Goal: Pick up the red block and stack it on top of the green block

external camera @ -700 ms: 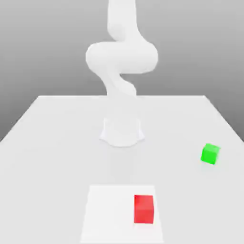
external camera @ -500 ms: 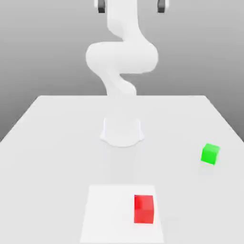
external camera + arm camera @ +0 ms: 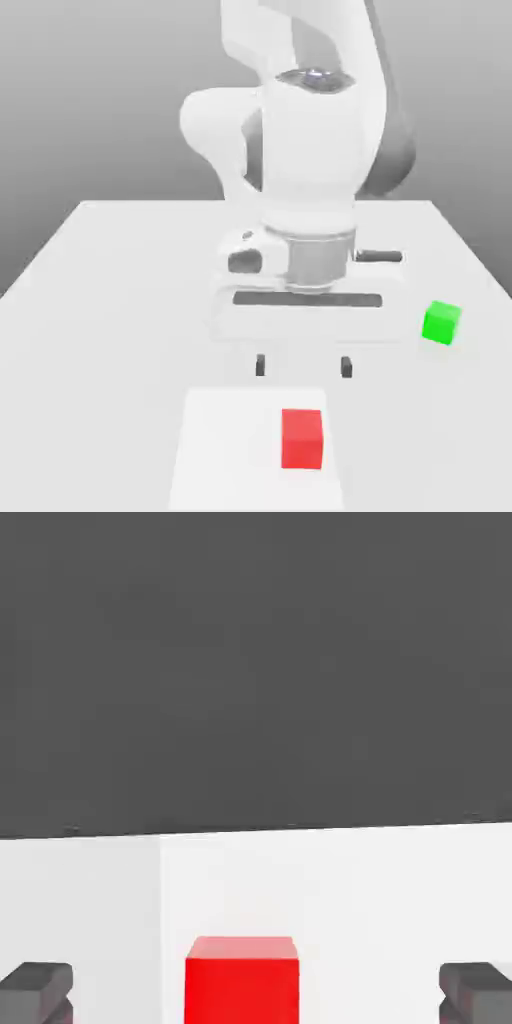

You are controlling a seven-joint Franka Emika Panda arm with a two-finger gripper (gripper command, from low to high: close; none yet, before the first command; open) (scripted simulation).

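Observation:
The red block [image 3: 302, 438] rests on a brighter white square patch [image 3: 220, 450] near the table's front edge. It also shows in the hand view as the red block [image 3: 242, 979], standing between the two dark fingertips [image 3: 36, 990]. My gripper [image 3: 303, 366] hangs open above and just behind the red block, its two dark fingers spread wide and holding nothing. The green block [image 3: 441, 323] sits on the table at the exterior view's right, well apart from the gripper.
The arm's white base [image 3: 225, 275] stands at the middle of the white table [image 3: 110, 300], partly hidden behind the hand. The table's far edge meets a grey background.
The hand has swung down from the top of the picture to just above the table near the red block. Both blocks lie where they were.

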